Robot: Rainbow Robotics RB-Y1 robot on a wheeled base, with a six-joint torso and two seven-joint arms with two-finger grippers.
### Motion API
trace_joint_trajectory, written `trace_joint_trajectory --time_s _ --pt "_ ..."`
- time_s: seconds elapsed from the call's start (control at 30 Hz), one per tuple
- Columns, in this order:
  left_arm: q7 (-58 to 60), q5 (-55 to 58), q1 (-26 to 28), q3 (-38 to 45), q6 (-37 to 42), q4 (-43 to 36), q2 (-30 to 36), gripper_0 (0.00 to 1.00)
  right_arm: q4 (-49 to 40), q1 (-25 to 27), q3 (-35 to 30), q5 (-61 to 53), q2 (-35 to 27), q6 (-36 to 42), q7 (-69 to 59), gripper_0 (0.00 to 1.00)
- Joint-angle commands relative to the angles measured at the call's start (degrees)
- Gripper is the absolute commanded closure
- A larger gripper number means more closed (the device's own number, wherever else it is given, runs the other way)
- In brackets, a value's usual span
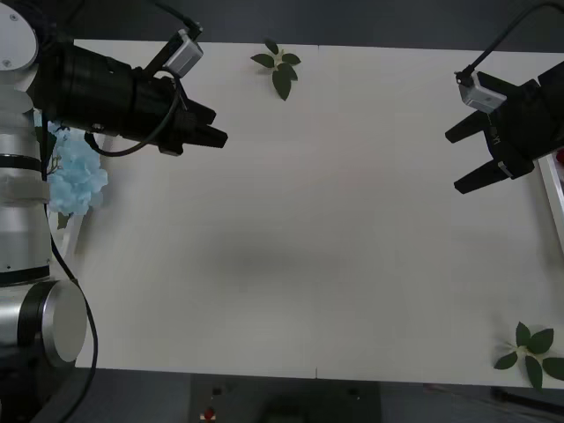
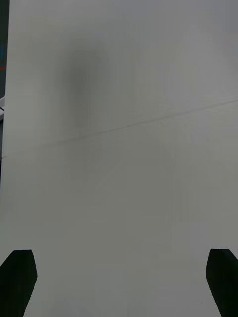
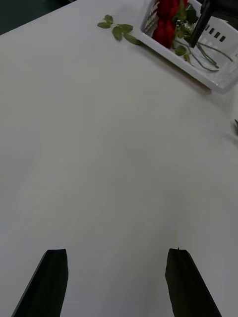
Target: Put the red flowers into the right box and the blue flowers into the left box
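I see a smooth matte white table (image 1: 308, 238) under both arms. Near its front right corner lies a loose sprig of dark green leaves (image 1: 531, 352). Over the right edge my right gripper (image 1: 471, 156) hangs with its black fingers spread apart and nothing between them; just beside it is the thin white rim of the right box (image 1: 554, 196). In the left wrist view that slotted white box holds the red flowers (image 3: 166, 20), rounded heads on thin green stems. At the left edge the blue flowers (image 1: 75, 176) sit as a fluffy pale cluster in the left box (image 1: 70, 236), below my left arm. The left gripper (image 1: 210, 126) reaches slanting down over the table, released and empty. A second leaf sprig (image 1: 279, 68) lies at the far edge.
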Motion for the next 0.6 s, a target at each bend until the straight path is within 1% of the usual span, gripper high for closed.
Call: trace_joint_trajectory --time_s 0.03,0.07,0.1,0.17,0.2,0.23,0.27,0.3,0.4,0.6 --pt "7.82 9.74 -1.08 -12.39 -9.03 -1.3 10.11 0.43 -1.0 -0.01 -0.01 -0.07 0.47 0.4 -0.48 0.0" --pt "9.4 13.7 -0.56 -16.87 -13.77 -1.3 13.19 0.43 -1.0 -0.01 -0.01 -0.07 0.47 0.4 -0.48 0.0" --pt "9.93 15.89 -0.29 -19.25 -16.41 -1.39 14.86 0.43 -1.0 -0.01 -0.01 -0.07 0.47 0.4 -0.48 0.0" --pt "11.07 23.63 -0.12 -28.65 -27.05 -1.48 21.28 0.44 -1.0 -0.01 -0.01 -0.07 0.47 0.4 -0.48 0.0" --pt "11.16 26.53 -0.2 -32.25 -31.18 -1.83 23.83 0.43 -1.0 -0.01 -0.01 -0.07 0.47 0.4 -0.48 0.0" --pt "11.24 27.49 -0.38 -33.83 -33.02 -2.0 25.06 0.43 -1.0 -0.01 -0.01 -0.07 0.47 0.4 -0.48 0.0" --pt "11.33 29.08 -0.82 -37.09 -35.83 -2.71 27.43 0.44 -1.0 -0.01 -0.01 -0.07 0.47 0.4 -0.48 0.0" --pt "11.51 30.31 -1.35 -39.2 -37.42 -3.06 29.27 0.44 -1.0 -0.01 -0.01 -0.07 0.47 0.4 -0.48 0.0" --pt "11.77 32.94 -3.02 -43.59 -38.65 -3.67 32.79 0.43 -1.0 -0.01 -0.01 -0.07 0.47 0.4 -0.48 0.0" --pt "12.21 34.09 -3.98 -46.23 -39.09 -4.99 35.51 0.43 -1.0 -0.01 -0.01 -0.07 0.47 0.4 -0.48 0.0"
